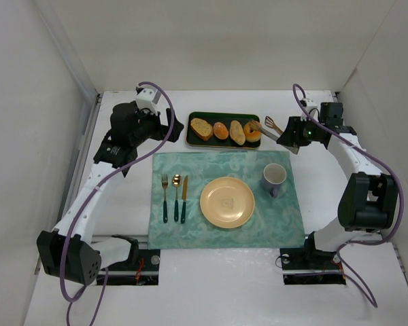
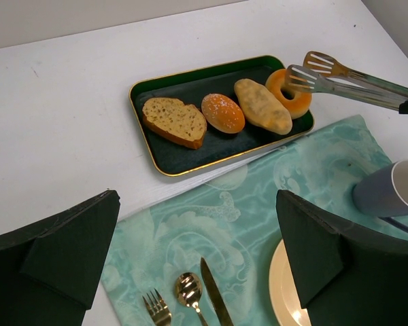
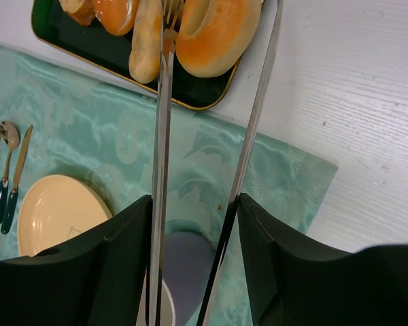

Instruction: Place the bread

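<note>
Bagel [image 1: 253, 132] at right end of tray [image 2: 190, 153] on desk [image 1: 211, 285], touching long roll [image 1: 237, 132]. Right pincer [image 3: 194, 200] pinching tongs [image 1: 275, 129], blades apart, one over bagel's rim. Left pincer [image 2: 196, 197] spread wide above placemat's [image 1: 190, 166] far edge.

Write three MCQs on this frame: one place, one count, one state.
1. Where on the tray, top view, is the ring bagel? A. left end B. middle C. right end
2. How many bread pieces lie on the tray? A. three B. four C. five
3. What is the right claw doing? A. open, empty B. gripping tongs C. gripping a mug
1 C, it is last in the row, nearest the tongs. 2 B, slice, round roll, long roll, bagel. 3 B, tong arms run out between its fingers.
</note>
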{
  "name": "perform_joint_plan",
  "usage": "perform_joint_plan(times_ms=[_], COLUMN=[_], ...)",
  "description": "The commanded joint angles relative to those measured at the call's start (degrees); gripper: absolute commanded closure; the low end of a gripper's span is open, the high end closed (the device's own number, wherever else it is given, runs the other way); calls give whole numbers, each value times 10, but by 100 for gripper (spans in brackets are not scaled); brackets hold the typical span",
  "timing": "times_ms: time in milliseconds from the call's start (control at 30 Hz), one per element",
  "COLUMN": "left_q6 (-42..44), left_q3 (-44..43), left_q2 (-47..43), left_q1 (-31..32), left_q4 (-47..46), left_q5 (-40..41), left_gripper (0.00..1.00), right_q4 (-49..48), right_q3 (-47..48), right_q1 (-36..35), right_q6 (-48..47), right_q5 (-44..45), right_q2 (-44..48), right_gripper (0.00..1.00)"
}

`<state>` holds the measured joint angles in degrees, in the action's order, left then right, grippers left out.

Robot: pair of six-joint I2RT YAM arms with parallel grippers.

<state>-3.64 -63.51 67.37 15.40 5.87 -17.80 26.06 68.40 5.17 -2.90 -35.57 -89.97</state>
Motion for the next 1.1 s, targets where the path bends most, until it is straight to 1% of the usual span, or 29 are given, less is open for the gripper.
perform_joint_plan(times_ms=[0,1000,1067], left_q6=[-4,1,1], left_q3=[-22,-22,-22], left_q2=[-20,-25,-25], left_q1=[2,2,2], left_q4=[-20,-20,-20], left_q5=[-5,-5,-5], left_gripper=[0,0,0], right_q4=[-34,-39,-39], right_q3=[2,2,2], right_q1=[-5,-5,-5], right_q6=[10,10,10], right_q5=[-18,-18,-18], right_q2=[10,-22,-22], right_gripper=[43,45,47])
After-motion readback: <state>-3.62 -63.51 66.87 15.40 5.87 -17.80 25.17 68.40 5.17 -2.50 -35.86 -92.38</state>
